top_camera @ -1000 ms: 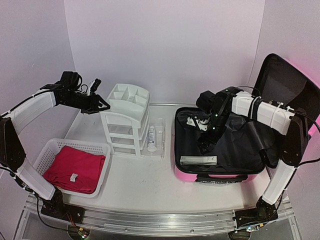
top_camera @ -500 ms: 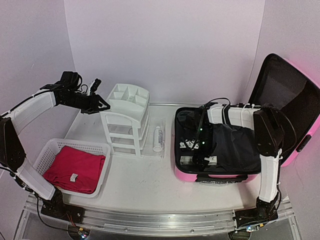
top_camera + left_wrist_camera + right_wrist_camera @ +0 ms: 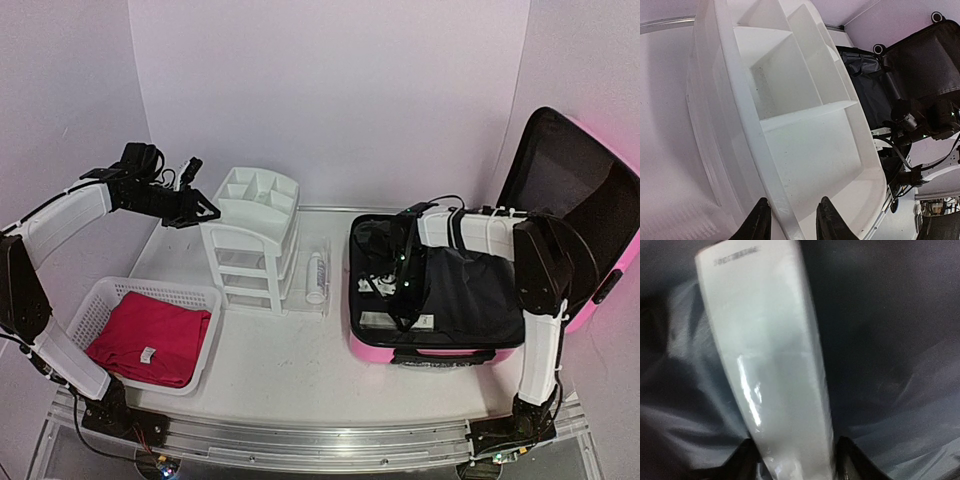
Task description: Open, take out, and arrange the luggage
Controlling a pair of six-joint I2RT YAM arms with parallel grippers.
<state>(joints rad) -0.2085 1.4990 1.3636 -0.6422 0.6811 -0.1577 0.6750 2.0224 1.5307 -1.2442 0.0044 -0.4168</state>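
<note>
The luggage (image 3: 440,352), a bright-pink hard-shell suitcase, lies open at the right with its lid (image 3: 570,180) standing up. My right gripper (image 3: 403,308) reaches down into its near-left corner. In the right wrist view the gripper (image 3: 795,460) has a long white box (image 3: 770,365) between its fingers, both touching it, above the black lining. My left gripper (image 3: 205,212) is at the top left edge of the white drawer organizer (image 3: 255,235). In the left wrist view its fingers (image 3: 790,222) are part open across the organizer's rim (image 3: 775,200).
A white mesh basket (image 3: 105,295) with a folded red cloth (image 3: 150,338) sits at the near left. A white tube (image 3: 316,275) lies in a clear tray right of the organizer. Black lining covers the suitcase's right half.
My right arm dropped into the suitcase's front-left corner and its jaws closed round the long white box. The tube in the clear tray shifted slightly right. The left arm stayed still.
</note>
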